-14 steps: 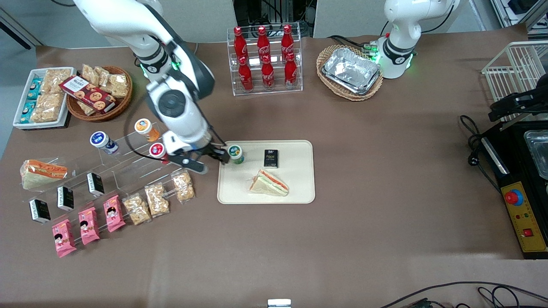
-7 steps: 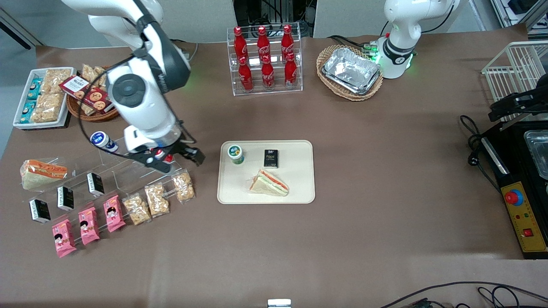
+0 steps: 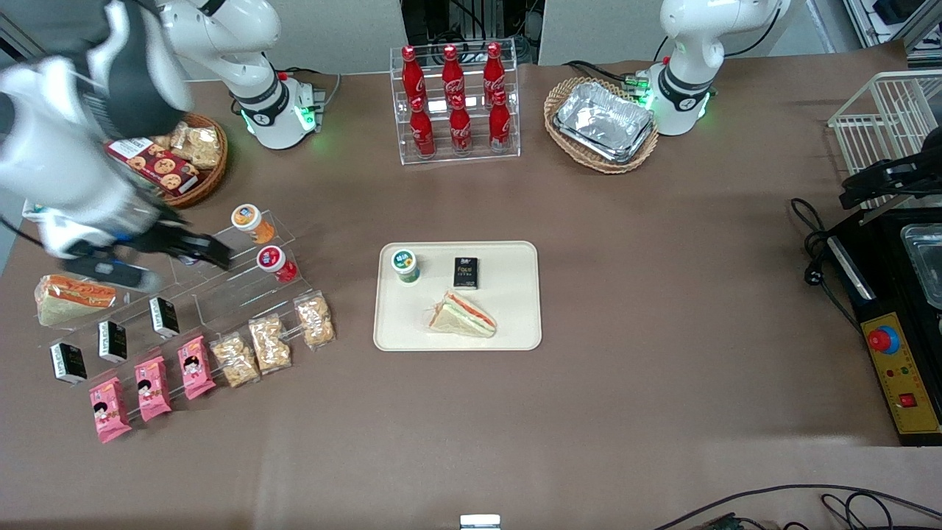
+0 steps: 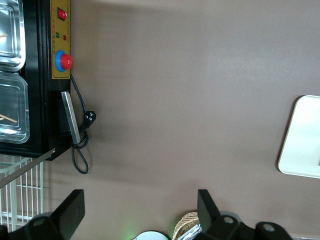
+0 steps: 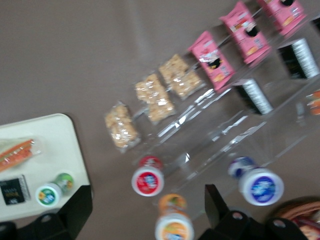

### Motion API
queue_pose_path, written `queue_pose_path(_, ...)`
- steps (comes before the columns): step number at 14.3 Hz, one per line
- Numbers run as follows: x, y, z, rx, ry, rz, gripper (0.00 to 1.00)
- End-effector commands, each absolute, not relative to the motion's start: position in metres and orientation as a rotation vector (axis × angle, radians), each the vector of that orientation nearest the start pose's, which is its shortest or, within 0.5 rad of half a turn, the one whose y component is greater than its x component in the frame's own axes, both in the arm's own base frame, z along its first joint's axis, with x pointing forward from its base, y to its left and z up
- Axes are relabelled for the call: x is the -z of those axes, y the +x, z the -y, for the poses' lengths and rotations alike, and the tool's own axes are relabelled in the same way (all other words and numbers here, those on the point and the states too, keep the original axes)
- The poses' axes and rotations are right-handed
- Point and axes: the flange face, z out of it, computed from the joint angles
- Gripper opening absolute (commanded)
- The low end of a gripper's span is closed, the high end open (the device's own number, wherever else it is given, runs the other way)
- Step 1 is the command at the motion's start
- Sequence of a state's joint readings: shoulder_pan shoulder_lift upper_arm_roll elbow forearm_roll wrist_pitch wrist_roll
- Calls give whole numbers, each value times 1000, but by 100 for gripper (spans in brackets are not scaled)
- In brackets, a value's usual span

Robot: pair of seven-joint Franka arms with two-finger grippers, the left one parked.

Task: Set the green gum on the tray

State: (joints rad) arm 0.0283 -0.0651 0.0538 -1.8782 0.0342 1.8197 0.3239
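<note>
A large flat cream-coloured rectangular tray (image 3: 515, 294) is set in the middle of the brown tabletop (image 3: 662, 294), and three things are held on it. The small round green gum bottle (image 3: 405, 265) stands upright in the tray's corner nearest the working arm's end. A small black box (image 3: 466, 272) is laid beside it, and a wrapped triangular sandwich (image 3: 462, 314) is laid nearer the front camera.

The gripper (image 3: 165, 259) is held above the clear stepped display stand (image 3: 221, 294), well apart from the tray. Its fingers (image 5: 75, 207) are spread wide, and nothing is held between them.

On the stand, one orange-bodied gum bottle (image 3: 249, 221), one red-bodied gum bottle (image 3: 274, 261) and one blue-bodied gum bottle (image 5: 260, 186) are kept. Three black boxes (image 3: 112, 341), three pink packets (image 3: 151, 386) and three clear bags of crackers (image 3: 268, 342) are also kept there.

Six red cola bottles (image 3: 455, 103) are held in a clear acrylic rack (image 3: 515, 151). Stacked shiny foil containers (image 3: 603, 119) are held in a round wicker basket (image 3: 589, 162).
</note>
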Motion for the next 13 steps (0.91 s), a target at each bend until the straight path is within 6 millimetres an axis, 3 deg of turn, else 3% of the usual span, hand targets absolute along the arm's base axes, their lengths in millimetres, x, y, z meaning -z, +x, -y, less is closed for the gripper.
queue_pose_path(1,-566,522,29,40,-3059,-277,100)
queue_pose_path(3,-579,523,67,77,-3066,-163,100)
queue_pose_path(5,-579,528,89,57,-3082,-104,100)
queue_pose_path(9,-582,564,93,-30,-3150,-113,100)
queue_pose_path(13,-580,568,91,-94,-3155,-123,100)
